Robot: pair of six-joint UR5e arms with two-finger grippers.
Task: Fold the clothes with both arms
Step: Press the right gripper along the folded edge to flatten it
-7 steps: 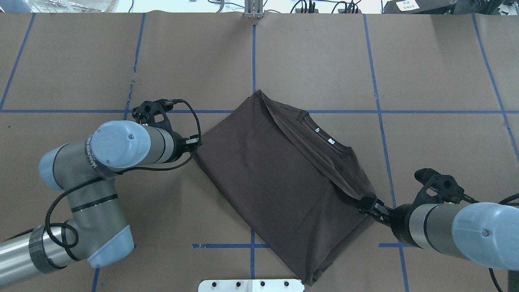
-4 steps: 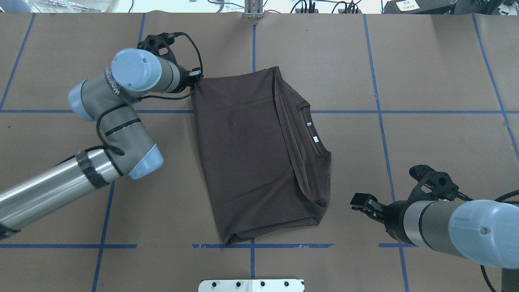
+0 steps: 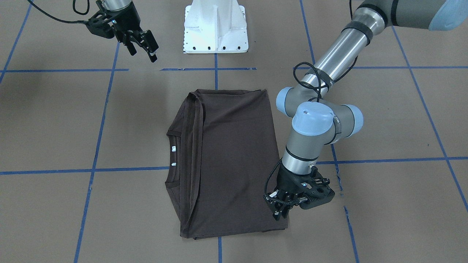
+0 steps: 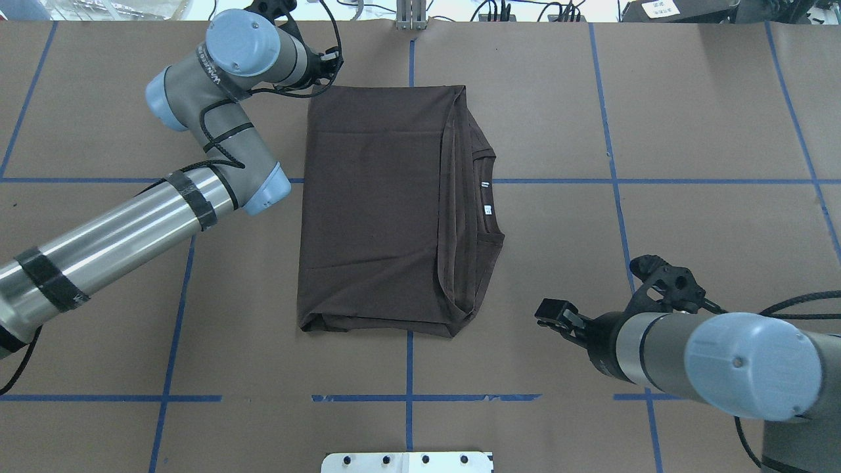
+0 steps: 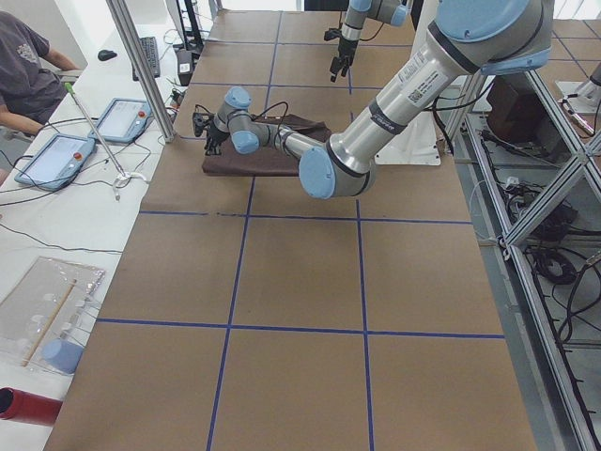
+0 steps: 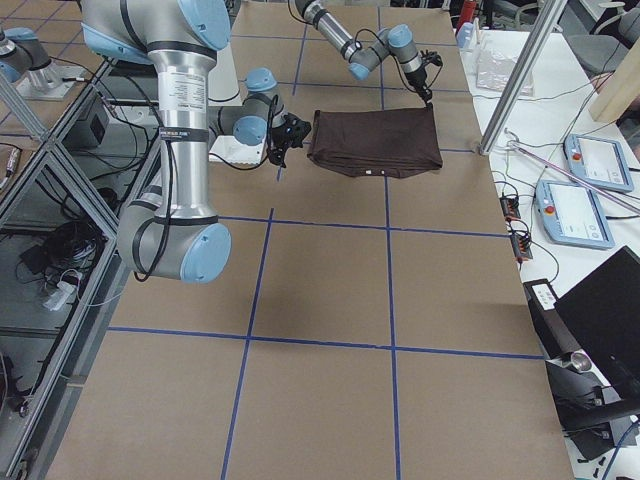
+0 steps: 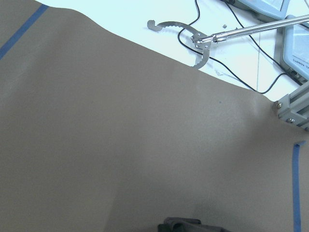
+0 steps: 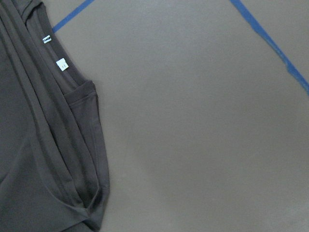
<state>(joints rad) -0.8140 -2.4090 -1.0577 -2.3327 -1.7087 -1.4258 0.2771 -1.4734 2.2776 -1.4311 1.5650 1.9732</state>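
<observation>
The left gripper (image 3: pixel 278 213) pinched a corner of the folded dark brown T-shirt (image 3: pixel 234 157), maybe to straighten it, while the right gripper (image 3: pixel 143 53) hung empty, fingers (image 3: pixel 150 45) apart.

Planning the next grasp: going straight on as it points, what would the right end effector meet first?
The right end effector would probably meet the bare table beside the shirt first. Depth unclear.

Silver arms (image 4: pixel 118 236), grey joints (image 4: pixel 231 139), blue caps (image 4: pixel 243 33), black cables (image 4: pixel 805 299)
</observation>
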